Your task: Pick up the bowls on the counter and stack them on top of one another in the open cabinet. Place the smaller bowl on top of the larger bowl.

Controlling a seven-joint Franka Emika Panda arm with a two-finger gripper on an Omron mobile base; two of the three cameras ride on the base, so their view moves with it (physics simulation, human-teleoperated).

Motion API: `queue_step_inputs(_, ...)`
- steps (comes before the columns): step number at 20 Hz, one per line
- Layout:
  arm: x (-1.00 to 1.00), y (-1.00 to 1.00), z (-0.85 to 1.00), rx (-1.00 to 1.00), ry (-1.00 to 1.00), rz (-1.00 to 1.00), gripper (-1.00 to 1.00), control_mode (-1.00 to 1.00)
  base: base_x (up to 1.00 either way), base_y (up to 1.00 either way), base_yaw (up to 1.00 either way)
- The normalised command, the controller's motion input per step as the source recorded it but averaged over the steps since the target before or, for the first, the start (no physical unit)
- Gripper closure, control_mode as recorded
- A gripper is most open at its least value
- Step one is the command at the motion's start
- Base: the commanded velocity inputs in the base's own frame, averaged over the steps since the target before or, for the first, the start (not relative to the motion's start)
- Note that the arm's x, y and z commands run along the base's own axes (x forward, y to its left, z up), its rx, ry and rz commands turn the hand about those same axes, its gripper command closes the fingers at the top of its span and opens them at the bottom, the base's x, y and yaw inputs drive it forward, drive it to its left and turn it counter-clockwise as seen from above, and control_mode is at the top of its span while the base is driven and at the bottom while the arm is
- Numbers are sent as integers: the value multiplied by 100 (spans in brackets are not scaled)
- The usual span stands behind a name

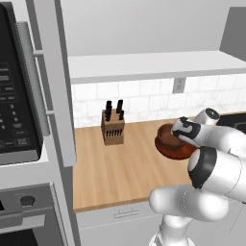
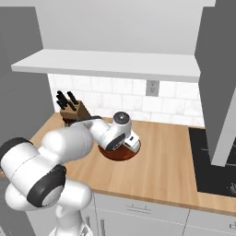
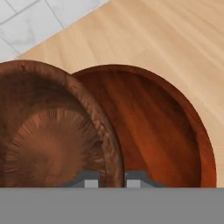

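Counter [image 2: 166, 170] carries larger bowl, smaller one held over it; hand view alone shows claw [image 3: 112, 179] straddling smaller bowl [image 3: 52, 131] rim.

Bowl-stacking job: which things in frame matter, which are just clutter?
Job:
small deep dark brown wooden bowl
wide shallow reddish-brown wooden bowl
light wood-grain counter
open upper cabinet's white shelf
gripper

Clutter:
wooden knife block
wall outlet
black cooktop

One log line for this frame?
stage: placing | gripper: holding small bowl by rim, above large bowl | large bowl on counter
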Motion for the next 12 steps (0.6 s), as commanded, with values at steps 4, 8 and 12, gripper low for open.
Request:
queue_step_inputs(4, 0, -1, -22, 0, 0, 0, 100, -100, 0, 0, 0)
queue_step_inputs(8, 15, -3, -2, 0, 0, 0, 100, -100, 0, 0, 0)
queue_step_inputs(12, 7, -26, -7, 0, 0, 0, 100, -100, 0, 0, 0)
